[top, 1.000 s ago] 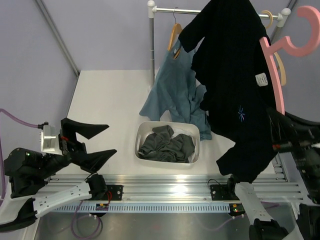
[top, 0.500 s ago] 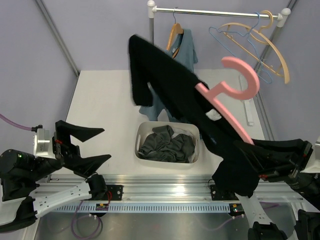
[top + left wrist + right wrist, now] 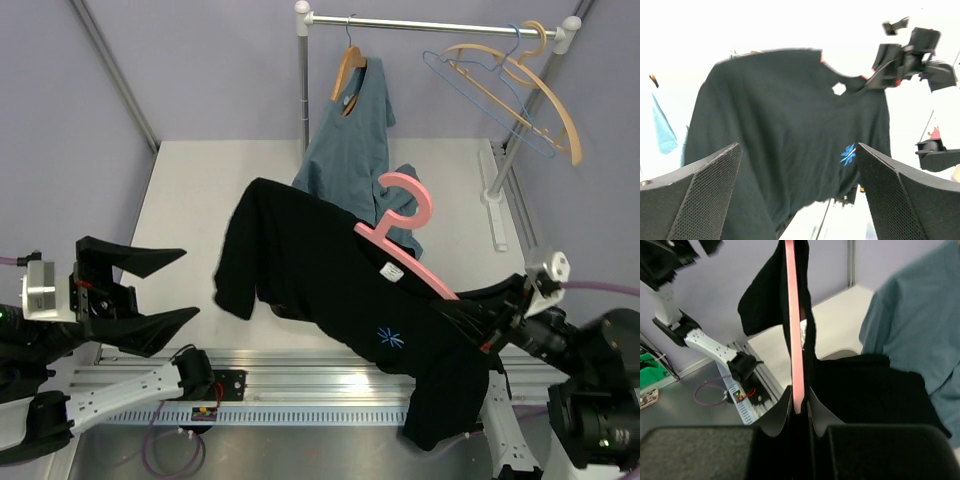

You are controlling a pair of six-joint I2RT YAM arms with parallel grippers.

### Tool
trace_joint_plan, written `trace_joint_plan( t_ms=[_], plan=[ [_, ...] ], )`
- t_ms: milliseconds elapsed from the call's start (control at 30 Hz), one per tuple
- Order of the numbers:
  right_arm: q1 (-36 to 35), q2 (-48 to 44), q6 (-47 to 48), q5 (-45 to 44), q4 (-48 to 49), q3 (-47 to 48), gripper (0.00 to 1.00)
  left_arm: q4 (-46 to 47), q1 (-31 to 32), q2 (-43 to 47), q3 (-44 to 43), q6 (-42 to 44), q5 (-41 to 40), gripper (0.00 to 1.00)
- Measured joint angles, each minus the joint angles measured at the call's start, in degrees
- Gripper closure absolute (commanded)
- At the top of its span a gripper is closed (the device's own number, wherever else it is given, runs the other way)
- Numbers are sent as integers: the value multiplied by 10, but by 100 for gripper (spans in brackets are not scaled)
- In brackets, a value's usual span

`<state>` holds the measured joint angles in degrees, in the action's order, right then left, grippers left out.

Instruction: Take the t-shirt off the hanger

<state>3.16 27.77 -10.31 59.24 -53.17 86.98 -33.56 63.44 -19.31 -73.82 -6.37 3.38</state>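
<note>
The black t-shirt [image 3: 320,275] hangs on the pink hanger [image 3: 412,262], which is held tilted high over the middle of the table, hook pointing up and back. My right gripper [image 3: 472,318] is shut on the hanger's lower arm; in the right wrist view the pink arm [image 3: 792,315] runs up from between the closed fingers [image 3: 799,401], with the shirt [image 3: 865,385] draped round it. My left gripper [image 3: 168,290] is open and empty at the left, apart from the shirt. In the left wrist view the shirt [image 3: 785,125] with its blue starburst fills the space beyond the open gripper [image 3: 796,150].
A clothes rail [image 3: 430,22] stands at the back with a blue-grey shirt [image 3: 352,140] on a wooden hanger, more wooden hangers [image 3: 535,90] and a blue wire hanger [image 3: 470,85]. An aluminium rail [image 3: 300,365] runs along the near edge.
My right arm has swung the hanger and t-shirt down and leftward from high at the right to a lower place still well above the table, covering the bin. My left gripper has drifted slightly left.
</note>
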Motion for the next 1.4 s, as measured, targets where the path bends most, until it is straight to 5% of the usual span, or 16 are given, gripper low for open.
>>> trace_joint_plan(
  t_ms=[233, 767, 1067, 1267, 1367, 1400],
  plan=[
    [0, -6, -33, 56, 76, -156, 100, -5, 0, -163, -78, 24, 72, 1],
    [0, -43, -80, 196, 251, -199, 100, -7, 0, -391, -258, 45, 184, 7],
    [0, -48, -108, 213, 290, -207, 100, 55, 0, -489, -276, -8, 294, 17],
    [0, -47, -123, 212, 299, -211, 100, 89, 7, -504, -264, -23, 326, 30],
    [0, -43, -130, 212, 307, -214, 100, 111, 14, -501, -253, -28, 334, 50],
    [0, -42, -131, 210, 309, -215, 100, 118, 16, -500, -250, -27, 335, 63]
  ],
)
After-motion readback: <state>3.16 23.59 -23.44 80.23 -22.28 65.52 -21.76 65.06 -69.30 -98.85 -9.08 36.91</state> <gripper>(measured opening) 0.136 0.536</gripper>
